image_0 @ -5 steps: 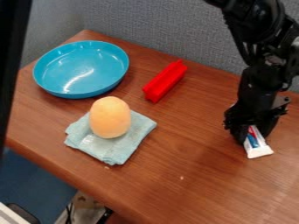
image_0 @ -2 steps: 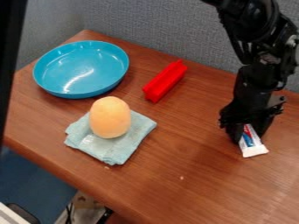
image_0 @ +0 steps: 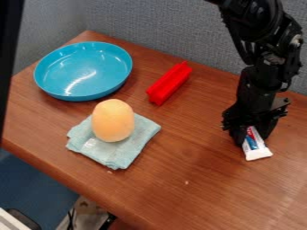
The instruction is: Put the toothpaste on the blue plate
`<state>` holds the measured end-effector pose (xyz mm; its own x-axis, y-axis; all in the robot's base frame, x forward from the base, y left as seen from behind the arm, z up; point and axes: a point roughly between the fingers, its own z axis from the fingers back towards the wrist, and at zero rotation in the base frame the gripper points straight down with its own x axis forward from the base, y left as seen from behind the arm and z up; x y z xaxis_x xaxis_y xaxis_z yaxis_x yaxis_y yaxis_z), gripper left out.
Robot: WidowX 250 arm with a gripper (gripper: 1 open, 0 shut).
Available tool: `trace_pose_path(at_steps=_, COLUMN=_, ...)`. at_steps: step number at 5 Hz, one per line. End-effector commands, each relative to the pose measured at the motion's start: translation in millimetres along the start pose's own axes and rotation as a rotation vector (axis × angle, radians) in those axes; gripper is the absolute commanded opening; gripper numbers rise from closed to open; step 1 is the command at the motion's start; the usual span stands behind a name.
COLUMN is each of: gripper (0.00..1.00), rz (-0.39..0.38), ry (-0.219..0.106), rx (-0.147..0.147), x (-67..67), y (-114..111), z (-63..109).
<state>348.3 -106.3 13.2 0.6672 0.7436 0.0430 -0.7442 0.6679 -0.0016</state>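
"What's the claw doing?"

"The black gripper (image_0: 249,132) is low at the right side of the table, its fingers around the upper end of the toothpaste tube (image_0: 256,145). It looks like a pinch on the tube, though the dark fingers hide the contact itself."

"And the tube?"

"Its white end sticks out below the fingers, toward the near side, with red and blue print showing. It's at or very near the wooden tabletop (image_0: 198,184); I can't tell whether it's lifted."

"What lies further out?"

"The red rectangular block (image_0: 170,83), up and to the left of the gripper. Then the peach-coloured egg-shaped object (image_0: 113,120) on the folded pale teal cloth (image_0: 111,148). Farthest off, at the table's far left, is the blue plate (image_0: 83,71)."

"So how far along are we?"

"Early, I'd judge. The grasp seems made, or nearly. The toothpaste is well apart from the plate, so lifting, carrying it across and letting go all remain."

"Anything on the way?"

"The block and the egg-shaped object; a low carry could knock either."
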Motion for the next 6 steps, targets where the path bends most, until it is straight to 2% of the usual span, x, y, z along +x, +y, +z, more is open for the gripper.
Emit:
trace_pose_path(at_steps=1, gripper=0.0, rz=0.012, ry=-0.04, rx=-0.08, x=12.3, y=-3.7, z=33.5)
trace_pose_path(at_steps=6, gripper=0.0, rz=-0.014, ry=-0.032, rx=-0.078, x=15.5, y=3.0, z=36.5)
